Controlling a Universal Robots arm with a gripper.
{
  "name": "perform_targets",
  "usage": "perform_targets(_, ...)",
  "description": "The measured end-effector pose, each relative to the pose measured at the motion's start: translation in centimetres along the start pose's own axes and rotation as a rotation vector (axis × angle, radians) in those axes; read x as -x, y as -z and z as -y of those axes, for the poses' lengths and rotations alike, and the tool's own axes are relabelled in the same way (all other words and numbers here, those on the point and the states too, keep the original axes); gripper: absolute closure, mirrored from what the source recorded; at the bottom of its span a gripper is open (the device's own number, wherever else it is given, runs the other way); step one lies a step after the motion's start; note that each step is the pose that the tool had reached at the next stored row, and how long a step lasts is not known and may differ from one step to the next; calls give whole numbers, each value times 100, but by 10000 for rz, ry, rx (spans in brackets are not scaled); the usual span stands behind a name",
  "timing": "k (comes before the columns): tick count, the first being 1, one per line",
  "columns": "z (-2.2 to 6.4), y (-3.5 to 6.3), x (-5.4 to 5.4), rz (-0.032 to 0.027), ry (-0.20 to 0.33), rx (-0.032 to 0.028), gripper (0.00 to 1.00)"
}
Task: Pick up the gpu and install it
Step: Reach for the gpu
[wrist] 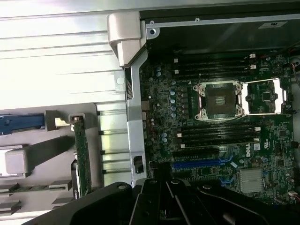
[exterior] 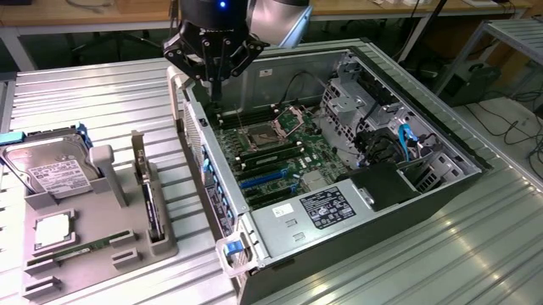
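Gripper [exterior: 216,89], upper centre of exterior view, over case [exterior: 382,235] wall: jaws pressed together, empty. Gpu [exterior: 151,203] stands on edge in rack [exterior: 110,171], lower left. Judgement: a good pickup needs jaws spread, straddling its top edge squarely.

gpu [wrist: 82,159] edge-on, one end seemingly behind end effector [wrist: 171,206].

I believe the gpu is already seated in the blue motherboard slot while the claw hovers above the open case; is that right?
Not quite: the gpu stands on edge in the gray holder beside the open case, and the blue slot is empty, as the exterior view shows. The claw does hover above that case.
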State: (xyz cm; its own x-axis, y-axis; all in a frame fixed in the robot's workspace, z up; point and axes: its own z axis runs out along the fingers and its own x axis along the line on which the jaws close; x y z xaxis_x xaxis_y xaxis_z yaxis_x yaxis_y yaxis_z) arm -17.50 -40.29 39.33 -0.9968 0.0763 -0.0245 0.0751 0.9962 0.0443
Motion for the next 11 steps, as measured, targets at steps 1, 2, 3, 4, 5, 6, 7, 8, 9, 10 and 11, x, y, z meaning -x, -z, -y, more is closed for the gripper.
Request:
perform_targets(1, 8, 1, -10, 0, 0, 0, 89)
perform_targets(2, 17, 1, -18, 0, 2, 0, 89)
perform_targets(3, 26, 1, -28, 0, 1, 1, 89)
perform_targets(4, 35, 2, -38, 0, 0, 1, 89)
perform_targets(5, 45, 3, -47, 0, 1, 0, 89)
perform_targets(6, 55, 4, -55, 0, 2, 0, 89)
perform_targets(7, 64, 4, -64, 0, 1, 1, 89)
perform_targets(8, 77, 5, -75, 0, 0, 0, 89)
perform_targets(9, 89, 6, -84, -1, 0, 0, 89)
perform_targets(10, 101, 7, -92, -1, 1, -1, 89)
perform_targets(11, 114, 8, -101, 0, 0, 0, 89)
